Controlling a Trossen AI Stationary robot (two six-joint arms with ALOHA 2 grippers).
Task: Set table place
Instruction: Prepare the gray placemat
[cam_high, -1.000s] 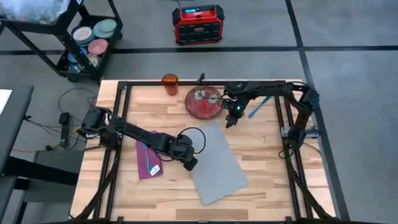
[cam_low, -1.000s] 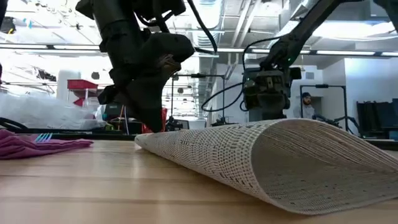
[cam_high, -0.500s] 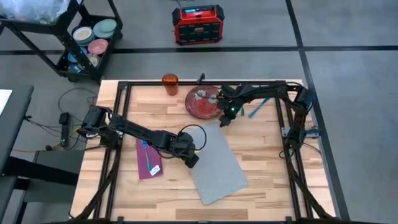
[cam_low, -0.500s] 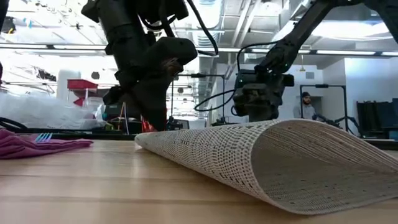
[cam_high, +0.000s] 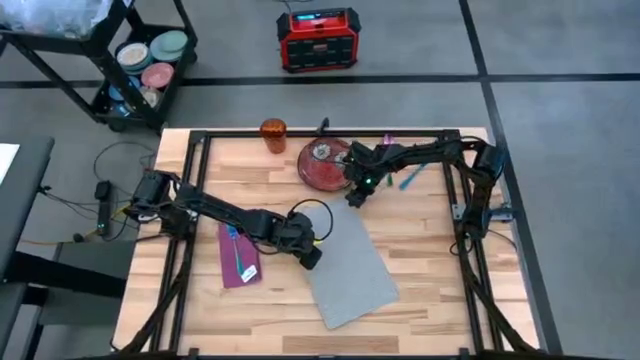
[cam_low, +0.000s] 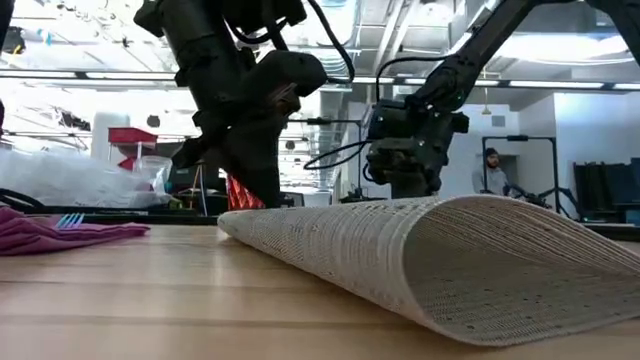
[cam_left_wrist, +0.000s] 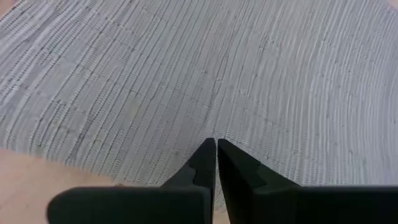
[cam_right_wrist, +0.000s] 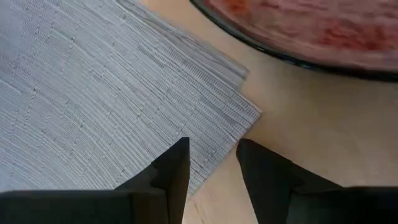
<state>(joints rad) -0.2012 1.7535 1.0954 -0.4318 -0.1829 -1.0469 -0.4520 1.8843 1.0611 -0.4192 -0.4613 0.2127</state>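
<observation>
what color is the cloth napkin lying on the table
Purple napkin, clearest in the high view, beside the grey placemat.

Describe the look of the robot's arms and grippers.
Both arms are dark, nearly black, jointed links with black cables looping along them. The left gripper ends in two slim, tapered matte-black fingers; the right gripper has the same slim, tapered black fingers. No markings are visible.

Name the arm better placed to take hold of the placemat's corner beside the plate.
Right. The right gripper is open directly over that corner of the placemat, next to the plate. The left gripper is shut at the opposite edge.
</observation>
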